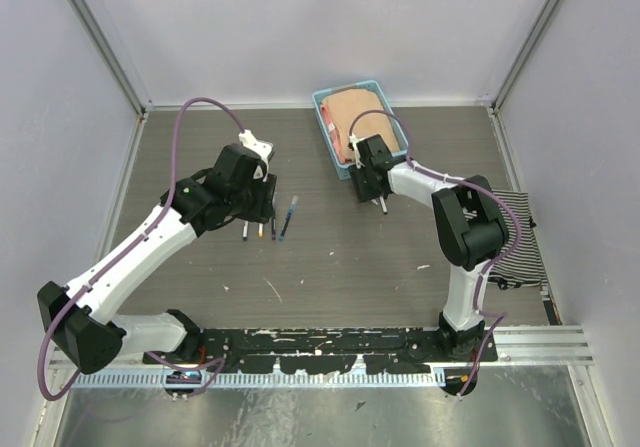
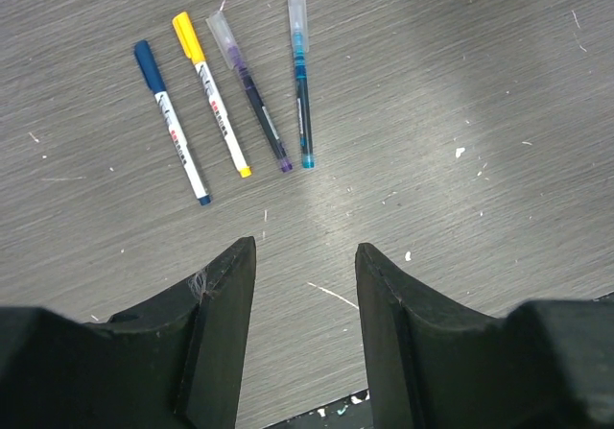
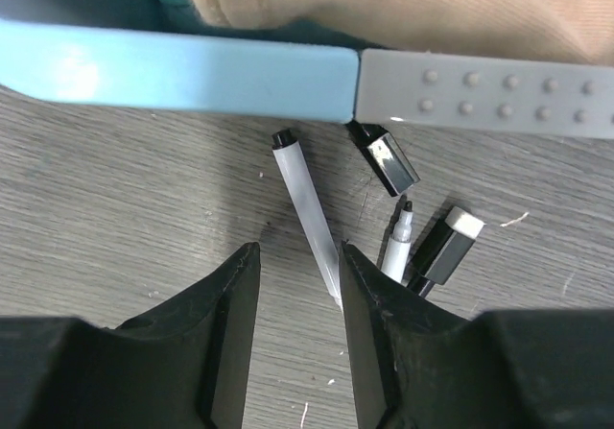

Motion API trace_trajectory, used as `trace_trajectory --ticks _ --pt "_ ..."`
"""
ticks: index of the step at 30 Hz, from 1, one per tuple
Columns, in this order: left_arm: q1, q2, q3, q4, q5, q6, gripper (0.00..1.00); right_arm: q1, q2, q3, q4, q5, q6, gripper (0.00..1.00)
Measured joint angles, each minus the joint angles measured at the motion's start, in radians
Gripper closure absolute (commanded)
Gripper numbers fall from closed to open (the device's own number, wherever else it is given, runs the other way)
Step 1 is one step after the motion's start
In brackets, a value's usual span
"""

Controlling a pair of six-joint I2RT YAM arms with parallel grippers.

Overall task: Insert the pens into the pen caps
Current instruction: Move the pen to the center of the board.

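The left gripper (image 2: 305, 253) hangs over the grey wood-grain table (image 2: 499, 83), its black fingers apart with nothing between them; ahead of it four capped pens lie side by side: a white pen with a dark blue cap (image 2: 173, 122), a white pen with a yellow cap (image 2: 213, 95), a dark pen with a clear cap (image 2: 251, 93) and a slim teal pen with a clear cap (image 2: 301, 83). The right gripper (image 3: 295, 254) sits just before the light blue plastic basket (image 3: 173, 69), jaws apart; the near end of a frosted white pen (image 3: 305, 213) lies between them, close to one finger. Beside it lie a glossy black cap (image 3: 389, 160), an uncapped white pen with a black tip (image 3: 398, 242) and a black tube with a white end (image 3: 443, 249).
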Motion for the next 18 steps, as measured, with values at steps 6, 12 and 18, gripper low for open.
trace_trajectory --ticks 6,12,18 --pt "0.0 0.0 0.0 -0.003 -0.006 0.004 0.47 0.0 0.021 0.006 0.001 -0.005 -0.008 0.65" --pt "0.0 0.0 0.0 -0.003 -0.013 0.005 0.48 0.0 0.034 0.019 -0.001 -0.018 -0.013 0.82" --pt "0.0 0.0 0.0 -0.004 -0.018 0.005 0.48 0.001 0.033 0.019 -0.003 -0.038 -0.008 0.89"
